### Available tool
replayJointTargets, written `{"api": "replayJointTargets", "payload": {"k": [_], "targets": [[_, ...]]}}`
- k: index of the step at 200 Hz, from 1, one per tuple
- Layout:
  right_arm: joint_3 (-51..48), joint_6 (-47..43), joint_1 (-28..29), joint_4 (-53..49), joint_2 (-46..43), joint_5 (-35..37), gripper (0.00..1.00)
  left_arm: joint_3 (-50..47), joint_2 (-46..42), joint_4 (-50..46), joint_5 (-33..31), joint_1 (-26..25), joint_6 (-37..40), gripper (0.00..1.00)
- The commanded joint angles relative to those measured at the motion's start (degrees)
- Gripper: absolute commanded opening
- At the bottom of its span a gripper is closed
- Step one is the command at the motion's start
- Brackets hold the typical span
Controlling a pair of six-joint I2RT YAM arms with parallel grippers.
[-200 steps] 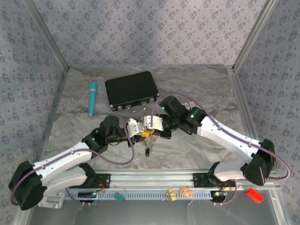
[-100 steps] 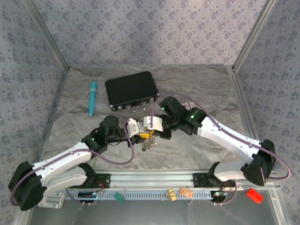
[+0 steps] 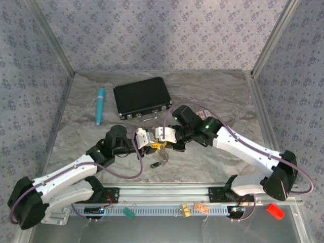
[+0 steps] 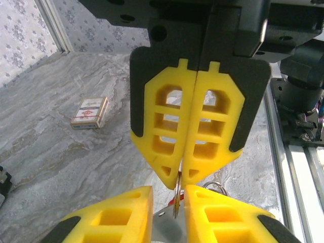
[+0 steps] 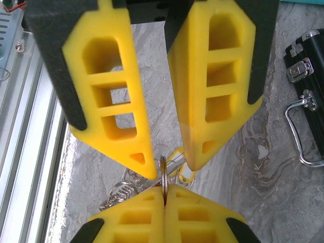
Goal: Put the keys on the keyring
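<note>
case (image 3: pixel 142 97) at the back, left gripper (image 4: pixel 168 196) and right gripper (image 5: pixel 164 191) tip to tip just nearer
keys (image 3: pixel 162 158) dangle under the tips, nearer than the case, a dark cluster too small to count, mostly hidden in wrist views. keyring (image 5: pixel 163 169), a thin edge-on ring: right gripper clamped on it, left gripper's jaws apart around it.

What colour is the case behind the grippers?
The case is black; the top external view shows it best.
</note>
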Motion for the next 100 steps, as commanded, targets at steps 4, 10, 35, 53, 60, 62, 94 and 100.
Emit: {"api": "replayJointTargets", "payload": {"k": [4, 10, 35, 53, 60, 62, 94, 100], "targets": [[-0.3, 1.5, 0.1, 1.4, -1.4, -2.7, 0.0, 1.3, 0.8, 1.2, 1.8, 0.2, 0.4, 0.2], [-0.2, 1.6, 0.2, 1.6, -1.4, -2.9, 0.0, 1.4, 0.8, 1.4, 1.9, 0.2, 0.4, 0.2], [-0.3, 2.2, 0.1, 2.3, -1.5, -3.0, 0.0, 1.4, 0.9, 0.8, 2.1, 0.2, 0.4, 0.21], [-0.5, 2.7, -0.1, 2.9, -1.9, -4.3, 0.0, 1.1, 0.6, 0.6, 2.1, 0.3, 0.5, 0.15], [-0.5, 2.8, -0.2, 3.0, -2.0, -4.7, 0.0, 1.0, 0.5, 0.8, 2.2, 0.3, 0.5, 0.11], [-0.5, 2.9, -0.1, 3.2, -2.1, -4.8, 0.0, 1.0, 0.5, 0.9, 2.3, 0.2, 0.5, 0.1], [-1.3, 4.7, -0.7, 4.5, -2.9, -6.1, 0.0, 1.1, 0.9, 1.1, 3.4, 0.4, 0.5, 0.0], [-1.8, 5.3, -1.0, 6.4, -3.2, -6.3, 0.0, 1.1, 0.9, 1.2, 3.4, 0.4, 0.5, 0.0]]}}
